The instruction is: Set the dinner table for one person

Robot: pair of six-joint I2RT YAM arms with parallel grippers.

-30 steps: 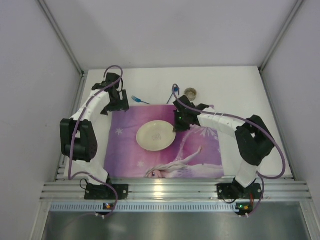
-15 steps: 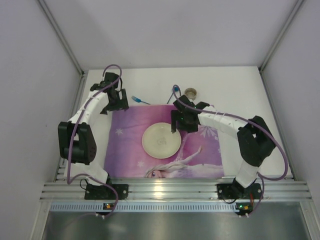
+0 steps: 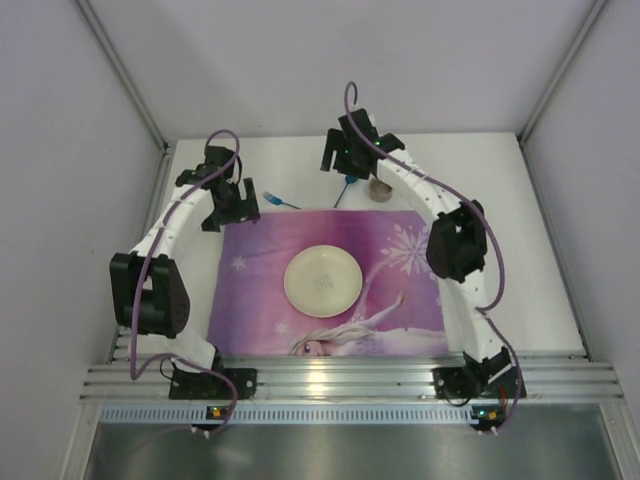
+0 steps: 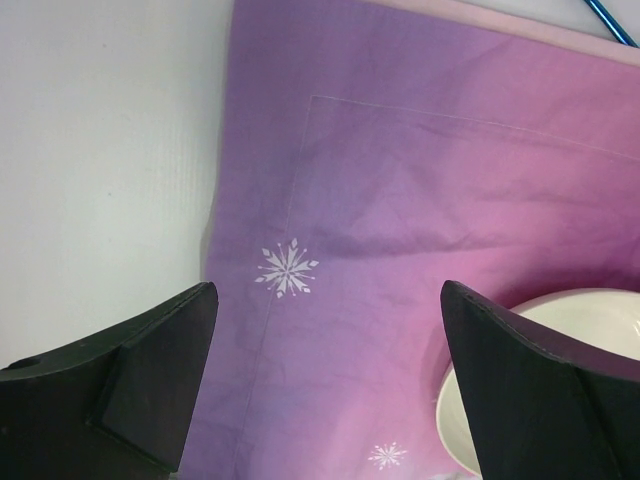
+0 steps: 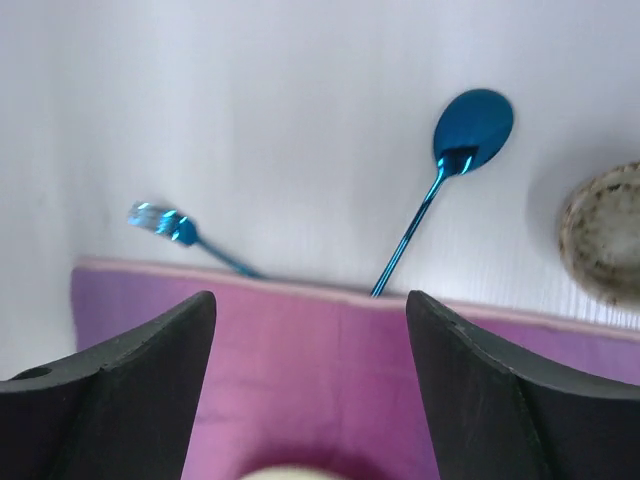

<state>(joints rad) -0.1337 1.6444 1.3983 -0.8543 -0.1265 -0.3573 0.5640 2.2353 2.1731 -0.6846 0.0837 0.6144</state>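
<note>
From above, the matte white dinner table [image 3: 480,170] carries a purple cloth mat [image 3: 400,250] against its near edge, with a round cream plate [image 3: 322,281] on it. On the left wrist, my left gripper [image 4: 325,300] gapes wide and empty over the mat's snowflake corner. On the right wrist, my right gripper [image 5: 310,300] is spread a little less, holding nothing, above a glossy blue spoon [image 5: 440,190], a fork [image 5: 180,232] and a speckled bowl [image 5: 605,235]

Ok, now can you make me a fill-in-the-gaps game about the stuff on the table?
1. The round cream thing in the middle of the purple mat is a ____.
2. The spoon and the fork are both the colour ____.
3. The right gripper hovers with its fingers wide ____, holding nothing.
Missing words: plate, blue, open.
</note>
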